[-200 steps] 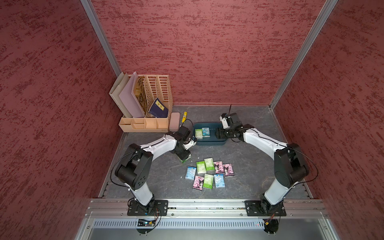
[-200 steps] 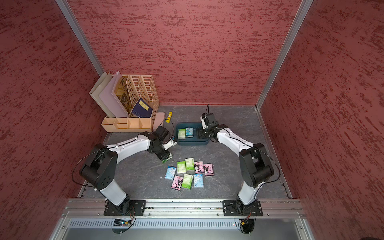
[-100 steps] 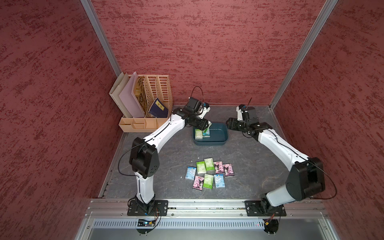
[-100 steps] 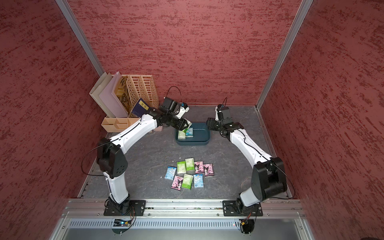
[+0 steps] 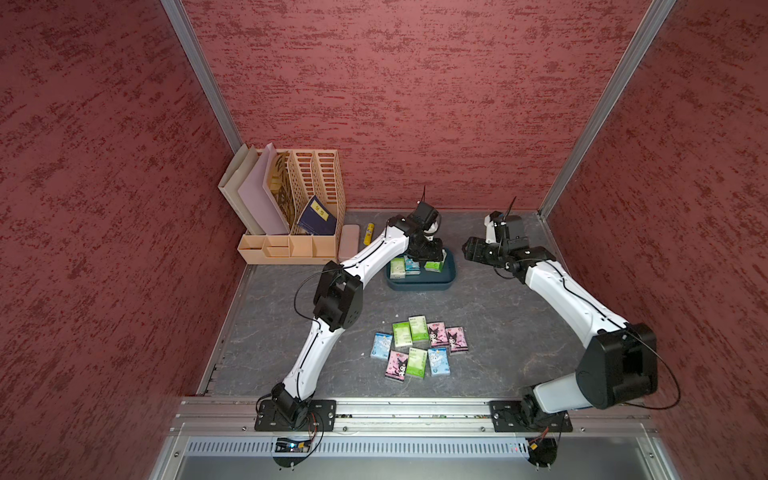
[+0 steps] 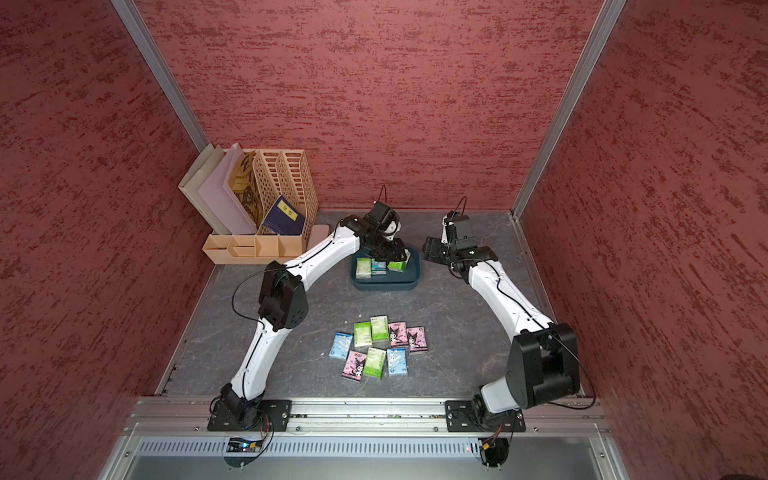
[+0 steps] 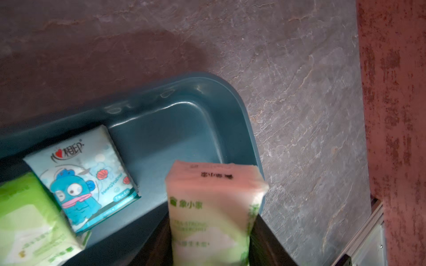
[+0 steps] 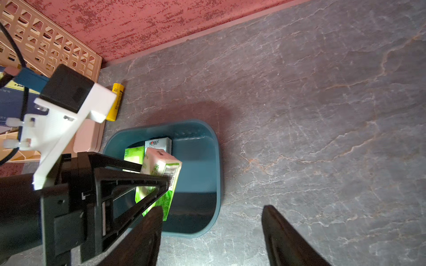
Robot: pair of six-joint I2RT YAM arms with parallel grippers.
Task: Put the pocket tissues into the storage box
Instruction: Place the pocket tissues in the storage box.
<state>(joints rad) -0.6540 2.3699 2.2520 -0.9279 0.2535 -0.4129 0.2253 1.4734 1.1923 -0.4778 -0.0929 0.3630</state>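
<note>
The storage box (image 5: 419,286) (image 6: 384,286) is a dark teal tub near the back wall. A green pack (image 5: 397,268) and a pale blue pack (image 7: 87,182) lie in its left part. My left gripper (image 5: 432,258) (image 7: 211,230) hangs over the box's right part, shut on a light green pack of pocket tissues (image 7: 212,207) (image 8: 161,175) held upright. My right gripper (image 5: 471,251) (image 8: 212,207) stands open just right of the box with nothing between its fingers. Several more pocket tissues (image 5: 419,345) (image 6: 380,345) lie in two rows on the table nearer the front.
A beige slotted desk organiser (image 5: 291,216) with folders stands at the back left. A flat pink case (image 5: 348,243) and a yellow tube (image 5: 368,234) lie between it and the box. Red walls close in the back and both sides.
My left arm has carried the green pack from beside the loose packs up over the box. My right arm has drawn back from the box to its right.
</note>
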